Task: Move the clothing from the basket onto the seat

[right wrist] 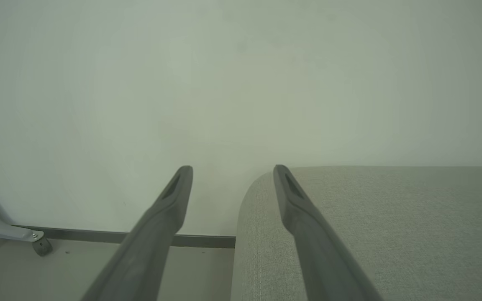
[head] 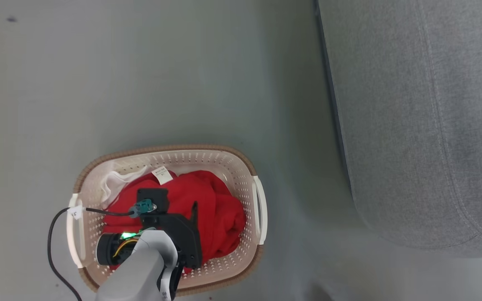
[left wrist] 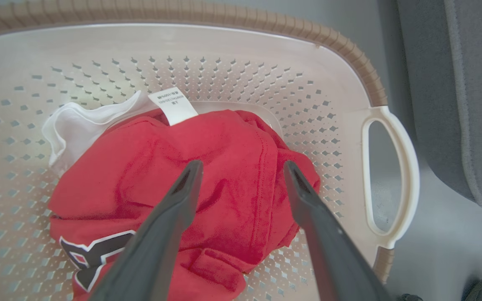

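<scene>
Two long dark fingers of the left gripper (left wrist: 242,167) stand wide apart with nothing between them, poised over the clothing (head: 216,205). Whether their tips touch the fabric cannot be told. The clothing lies bunched in a red heap inside the basket (head: 174,149), filling most of its bottom. A white label (head: 162,174) sticks up at the far edge of the heap, and a fold of white fabric (head: 115,182) shows beside it against the perforated wall. In the left wrist view, a black-and-white print (left wrist: 86,251) appears on the near side of the heap, partly hidden behind one finger.

The basket sits on the grey floor (head: 140,83), at the lower left of the head view, with a white side handle (head: 261,209) facing the seat (head: 425,125). The seat fills the right side of that view, well apart from the basket, and carries none of the clothing on the part that is visible. A black cable (head: 52,242) loops from the left arm over the basket's other handle and back towards the robot.

The right gripper (right wrist: 232,170) is likewise spread wide and empty. It points towards a pale wall (right wrist: 224,83), with one finger over the seat's rounded corner. A grey skirting strip (right wrist: 203,240) runs along the foot of the wall, and a small caster (right wrist: 40,246) on a pale leg rests on the floor at the left.
</scene>
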You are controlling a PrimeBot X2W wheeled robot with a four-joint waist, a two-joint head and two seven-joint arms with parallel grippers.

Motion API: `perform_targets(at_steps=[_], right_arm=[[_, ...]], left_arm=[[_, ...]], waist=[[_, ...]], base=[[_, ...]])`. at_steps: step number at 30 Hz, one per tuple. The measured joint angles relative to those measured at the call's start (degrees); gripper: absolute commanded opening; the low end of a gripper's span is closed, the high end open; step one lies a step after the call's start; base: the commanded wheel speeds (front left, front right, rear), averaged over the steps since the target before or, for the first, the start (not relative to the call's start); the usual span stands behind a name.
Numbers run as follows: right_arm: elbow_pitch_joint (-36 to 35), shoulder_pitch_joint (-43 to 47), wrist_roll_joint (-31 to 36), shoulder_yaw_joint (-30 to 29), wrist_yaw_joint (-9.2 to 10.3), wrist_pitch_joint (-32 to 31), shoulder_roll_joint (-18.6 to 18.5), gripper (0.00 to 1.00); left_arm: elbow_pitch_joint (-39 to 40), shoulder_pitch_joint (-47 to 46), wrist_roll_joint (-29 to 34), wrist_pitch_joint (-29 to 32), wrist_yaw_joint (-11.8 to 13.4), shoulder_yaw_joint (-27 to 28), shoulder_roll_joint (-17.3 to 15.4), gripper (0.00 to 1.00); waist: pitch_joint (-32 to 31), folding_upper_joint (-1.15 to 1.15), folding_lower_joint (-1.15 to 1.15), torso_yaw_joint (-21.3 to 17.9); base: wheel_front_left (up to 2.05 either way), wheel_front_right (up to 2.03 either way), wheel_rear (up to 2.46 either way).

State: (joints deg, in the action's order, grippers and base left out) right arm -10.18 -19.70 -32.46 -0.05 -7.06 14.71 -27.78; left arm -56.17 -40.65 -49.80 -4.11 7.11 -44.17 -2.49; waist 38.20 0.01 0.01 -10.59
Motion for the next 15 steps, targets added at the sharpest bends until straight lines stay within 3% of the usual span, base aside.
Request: perform_targets(at_steps=[15], right_arm=[[-4.2, -0.3, -4.0, -0.5, -0.01, 0.0, -4.7, 1.0]], left_arm=[[-11.3, -6.5, -4.8, -0.5, 0.0, 2.3, 0.1, 1.0]], waist=[[9.6, 0.0, 0.0, -2.1]], base=[[0.0, 0.0, 0.0]])
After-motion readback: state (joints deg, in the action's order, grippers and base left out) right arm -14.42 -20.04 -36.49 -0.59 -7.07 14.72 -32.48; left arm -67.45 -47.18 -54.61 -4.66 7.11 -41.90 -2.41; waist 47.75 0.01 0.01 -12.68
